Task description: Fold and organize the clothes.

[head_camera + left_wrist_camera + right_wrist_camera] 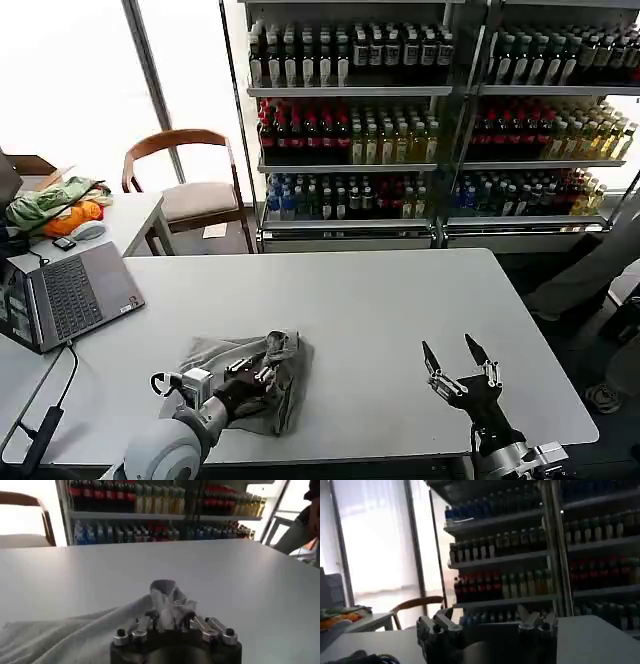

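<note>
Now the left gripper pinches 1 grey shirt, bunched near-left on the table; best drag it flat before folding. Right gripper hovers spread, near-right.

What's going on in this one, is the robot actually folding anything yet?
The left pincer is shut on a bunched-up fold of the light grey shirt, which lies crumpled near the front edge of the white table. In the left wrist view a pinch of cloth stands up between its fingers. The right pincer is open, off to the right of the shirt, holding nothing. The shirt is not yet folded neatly. A laptop sits on the neighbouring table to the left.
</note>
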You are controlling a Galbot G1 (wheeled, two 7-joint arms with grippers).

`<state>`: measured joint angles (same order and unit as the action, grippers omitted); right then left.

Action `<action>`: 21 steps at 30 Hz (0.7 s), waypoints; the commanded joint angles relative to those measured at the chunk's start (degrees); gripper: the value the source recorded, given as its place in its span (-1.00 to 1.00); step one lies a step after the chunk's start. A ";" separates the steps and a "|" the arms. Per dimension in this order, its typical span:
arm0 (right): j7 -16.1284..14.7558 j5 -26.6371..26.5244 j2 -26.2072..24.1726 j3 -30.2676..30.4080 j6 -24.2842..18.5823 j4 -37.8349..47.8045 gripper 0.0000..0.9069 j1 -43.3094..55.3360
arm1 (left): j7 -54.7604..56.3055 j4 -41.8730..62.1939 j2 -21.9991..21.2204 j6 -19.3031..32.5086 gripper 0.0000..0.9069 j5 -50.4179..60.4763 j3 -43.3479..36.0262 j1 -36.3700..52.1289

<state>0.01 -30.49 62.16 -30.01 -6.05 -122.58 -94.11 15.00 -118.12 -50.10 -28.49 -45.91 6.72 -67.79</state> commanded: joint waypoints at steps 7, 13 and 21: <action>0.07 0.08 0.10 1.51 0.18 0.18 1.00 0.81 | 2.55 -6.14 0.02 0.07 1.00 -4.27 4.98 -0.90; 0.00 0.24 0.10 3.06 0.26 0.32 1.00 1.57 | 2.66 -9.61 0.77 0.14 1.00 -8.33 16.65 -4.09; -0.09 0.19 -0.57 4.17 0.13 0.33 1.00 2.31 | -7.42 -3.94 -0.92 -2.80 1.00 -4.27 34.23 -15.66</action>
<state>-0.06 -30.33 61.57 -26.49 -5.88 -122.26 -91.96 14.60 -124.01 -49.91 -29.51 -51.02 23.49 -74.06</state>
